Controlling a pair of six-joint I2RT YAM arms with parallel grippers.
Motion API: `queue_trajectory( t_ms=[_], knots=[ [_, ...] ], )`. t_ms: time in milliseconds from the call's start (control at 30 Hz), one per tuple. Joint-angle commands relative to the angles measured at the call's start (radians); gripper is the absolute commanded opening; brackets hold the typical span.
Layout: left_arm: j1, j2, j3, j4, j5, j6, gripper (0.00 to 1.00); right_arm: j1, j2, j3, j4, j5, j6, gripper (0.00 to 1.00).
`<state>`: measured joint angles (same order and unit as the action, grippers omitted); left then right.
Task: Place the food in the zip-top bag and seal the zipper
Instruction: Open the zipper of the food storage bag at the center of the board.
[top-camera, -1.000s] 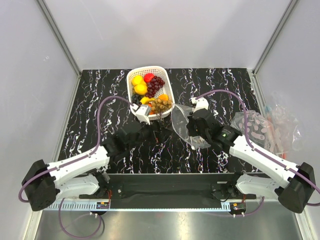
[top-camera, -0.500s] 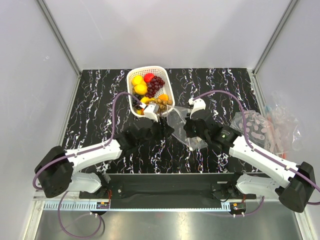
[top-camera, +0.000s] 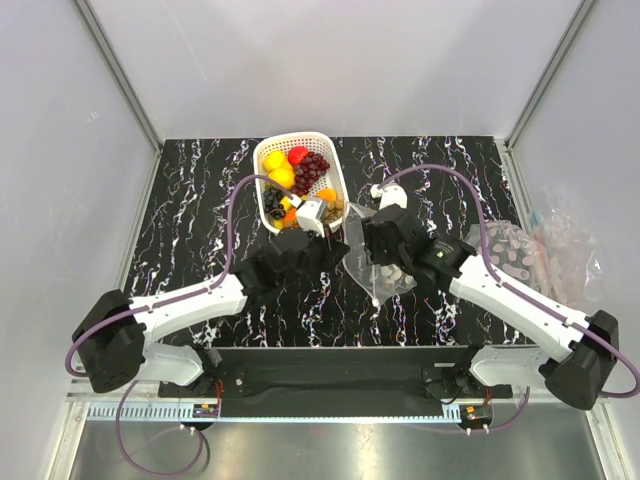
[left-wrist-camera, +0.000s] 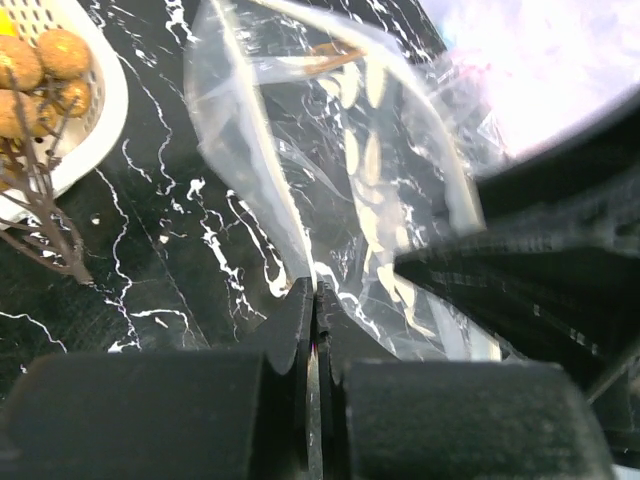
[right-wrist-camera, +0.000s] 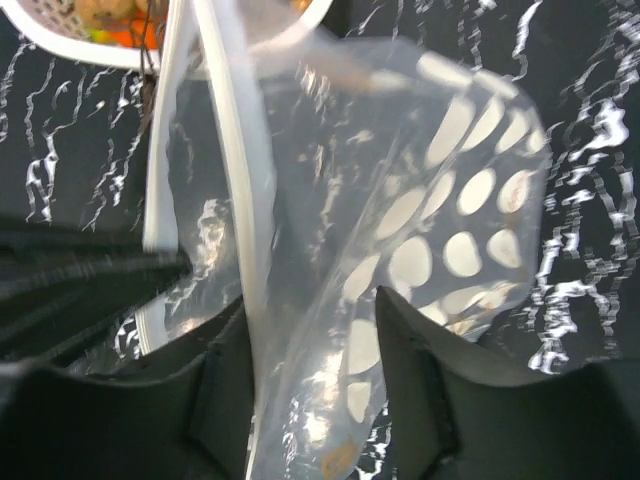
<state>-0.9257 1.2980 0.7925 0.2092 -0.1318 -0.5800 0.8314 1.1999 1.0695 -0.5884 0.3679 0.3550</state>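
A clear zip-top bag (top-camera: 358, 250) with pale oval print lies just right of a white lattice basket (top-camera: 337, 168). The food sits in the basket: yellow lemons (top-camera: 277, 162), a red strawberry (top-camera: 298, 154), dark purple grapes (top-camera: 314, 168) and tan longans (left-wrist-camera: 40, 68). My left gripper (left-wrist-camera: 315, 292) is shut on the bag's (left-wrist-camera: 330, 150) mouth edge. My right gripper (right-wrist-camera: 312, 315) stands open, with the bag's film (right-wrist-camera: 400, 230) and white zipper strip (right-wrist-camera: 225, 150) loose between its jaws. In the top view the left gripper (top-camera: 335, 243) and the right gripper (top-camera: 385, 268) meet over the bag.
The black marbled table (top-camera: 200, 200) is walled in by pale panels on three sides. A heap of spare clear bags (top-camera: 545, 250) lies at the right, beyond the table's edge. The basket stands close behind both grippers.
My left arm has reached right from the basket and shut on the bag's edge. My right gripper, shut on the bag before, has opened.
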Motion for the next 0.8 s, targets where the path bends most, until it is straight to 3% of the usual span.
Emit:
queue_trajectory(
  t_ms=[0, 133, 333, 467, 767],
  knots=[
    [-0.031, -0.003, 0.054, 0.038, -0.043, 0.057, 0.00, 0.008, 0.043, 0.121, -0.120, 0.108, -0.021, 0.56],
    [-0.038, 0.006, 0.073, 0.018, -0.061, 0.069, 0.00, 0.009, 0.063, 0.182, -0.175, 0.137, -0.013, 0.54],
    [-0.039, 0.015, 0.091, 0.004, -0.075, 0.074, 0.00, 0.015, 0.102, 0.254, -0.289, 0.153, 0.018, 0.31],
    [-0.038, 0.027, 0.109, -0.011, -0.084, 0.081, 0.00, 0.020, 0.142, 0.320, -0.433, 0.160, 0.081, 0.42],
    [-0.036, 0.064, 0.140, -0.048, -0.117, 0.091, 0.01, 0.023, 0.217, 0.414, -0.646, 0.250, 0.157, 0.44]
  ],
)
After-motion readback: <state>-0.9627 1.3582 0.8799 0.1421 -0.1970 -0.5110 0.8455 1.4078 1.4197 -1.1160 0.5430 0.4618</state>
